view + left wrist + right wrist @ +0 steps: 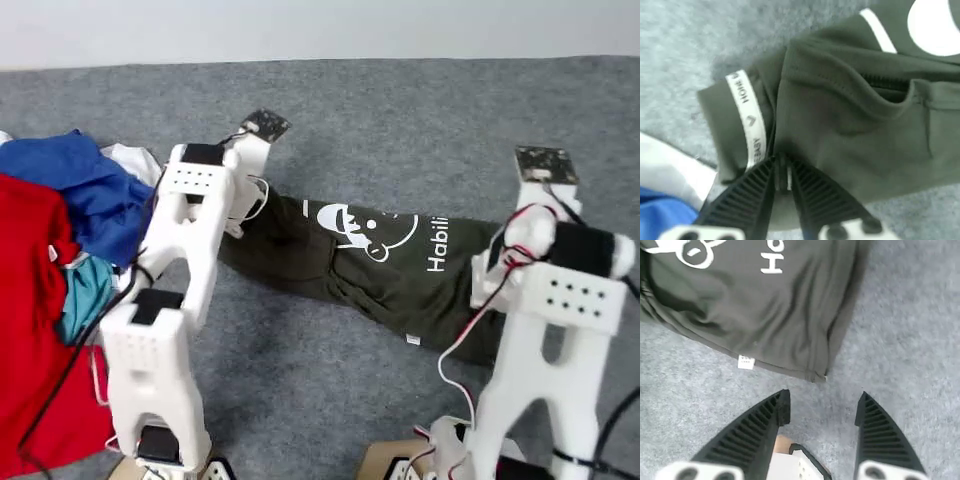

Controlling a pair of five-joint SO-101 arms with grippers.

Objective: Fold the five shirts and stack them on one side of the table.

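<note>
A dark olive shirt [370, 265] with white print lies spread across the middle of the grey table. My left gripper [782, 172] is shut on the shirt's fabric [840, 120] beside the collar, where a white printed neck tape [747, 115] runs. In the high view the left gripper [243, 207] sits at the shirt's left end. My right gripper [822, 400] stands open over bare carpet, just off the hem corner [815, 376] of the shirt, with nothing between its fingers. Seen from the high view, the right gripper [490, 280] is at the shirt's right end.
A pile of unfolded shirts lies at the left edge: a red one [30, 330], a blue one [75, 185], a teal one [85, 290] and a white one [135, 160]. The table is covered in grey carpet [400, 120], bare at the back and in front of the dark shirt.
</note>
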